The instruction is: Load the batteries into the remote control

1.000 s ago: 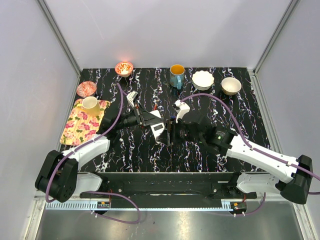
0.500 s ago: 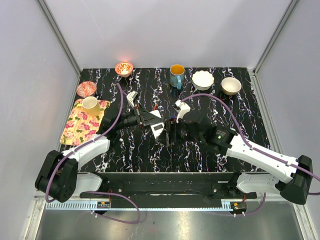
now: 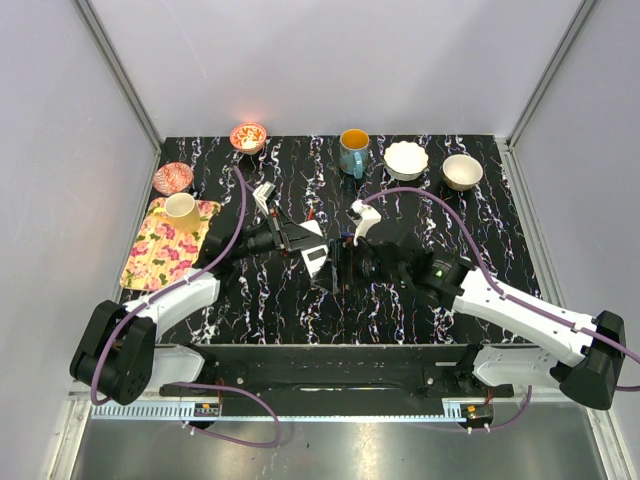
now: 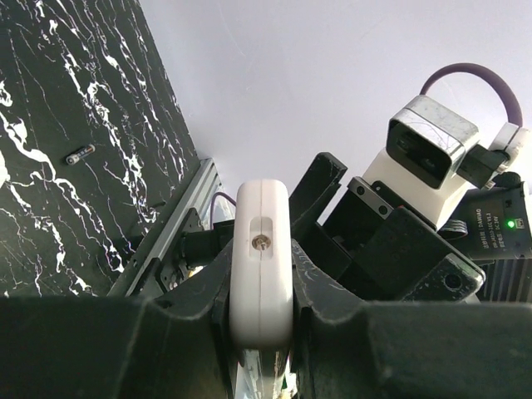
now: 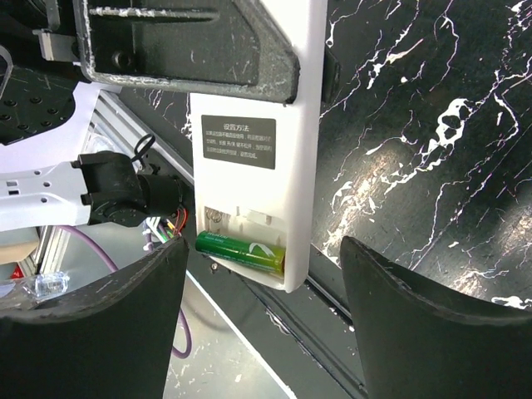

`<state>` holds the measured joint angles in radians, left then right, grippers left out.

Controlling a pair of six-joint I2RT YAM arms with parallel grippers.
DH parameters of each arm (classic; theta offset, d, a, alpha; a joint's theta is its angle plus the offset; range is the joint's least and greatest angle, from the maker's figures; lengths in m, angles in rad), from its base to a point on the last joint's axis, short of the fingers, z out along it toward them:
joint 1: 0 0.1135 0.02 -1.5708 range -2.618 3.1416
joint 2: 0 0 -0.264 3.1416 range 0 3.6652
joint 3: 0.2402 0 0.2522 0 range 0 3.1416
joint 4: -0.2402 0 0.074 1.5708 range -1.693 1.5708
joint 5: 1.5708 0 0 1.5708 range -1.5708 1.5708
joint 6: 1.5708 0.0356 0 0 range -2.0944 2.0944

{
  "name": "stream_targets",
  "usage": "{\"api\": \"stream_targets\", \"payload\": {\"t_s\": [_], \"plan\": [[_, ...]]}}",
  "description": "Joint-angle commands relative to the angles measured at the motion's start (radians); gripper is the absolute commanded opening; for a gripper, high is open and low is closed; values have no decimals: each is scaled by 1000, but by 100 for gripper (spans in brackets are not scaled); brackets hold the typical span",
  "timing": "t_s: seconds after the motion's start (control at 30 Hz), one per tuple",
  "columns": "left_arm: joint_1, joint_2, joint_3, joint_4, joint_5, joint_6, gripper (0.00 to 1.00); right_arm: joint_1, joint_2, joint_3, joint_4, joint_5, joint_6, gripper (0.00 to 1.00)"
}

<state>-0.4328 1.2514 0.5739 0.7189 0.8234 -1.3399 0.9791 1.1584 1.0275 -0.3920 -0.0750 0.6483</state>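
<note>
Arms from both sides meet over the middle of the black marbled table [image 3: 300, 316] in the top view. The left gripper [image 3: 298, 243] is clamped on the white remote control [image 3: 316, 258], which it holds raised above the tabletop. The right gripper [image 3: 344, 264] hangs just beside the remote. A floral tray [image 3: 150, 262] carrying a yellow cup [image 3: 181, 208] lies at the left edge, and a blue mug [image 3: 353, 152] stands at the far edge.

The left wrist view shows the remote edge-on, pinched between the left arm's two black fingers [image 4: 191, 291]. A loose battery [image 4: 81, 154] lies on the table, well apart from the remote.

The right wrist view faces the remote's plain back, which bears a dark printed label [image 5: 238, 142]. Below the label the battery compartment [image 5: 241, 229] lies uncovered, with a green battery [image 5: 241, 252] seated across it. The right arm's fingers [image 5: 416, 316] stand wide apart, gripping nothing.
</note>
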Motion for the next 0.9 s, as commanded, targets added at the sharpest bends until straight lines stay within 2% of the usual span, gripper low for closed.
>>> {"api": "stream_targets", "payload": {"t_s": [0.0,0.27,0.47,0.67,0.87], "plan": [[0,-26,43,16,-20,27,0,-8,-26,31,15,-43,11,80],[0,-20,27,7,-43,54,0,-16,-109,13,71,24,63,85],[-1,-38,-19,91,-121,21,0,-26,-160,-81,99,124,195,83],[-1,-78,-63,131,-226,2,0,-52,-167,-173,174,107,313,80],[-1,-107,-75,119,-259,10,0,-69,-163,-227,289,87,356,79]]}}
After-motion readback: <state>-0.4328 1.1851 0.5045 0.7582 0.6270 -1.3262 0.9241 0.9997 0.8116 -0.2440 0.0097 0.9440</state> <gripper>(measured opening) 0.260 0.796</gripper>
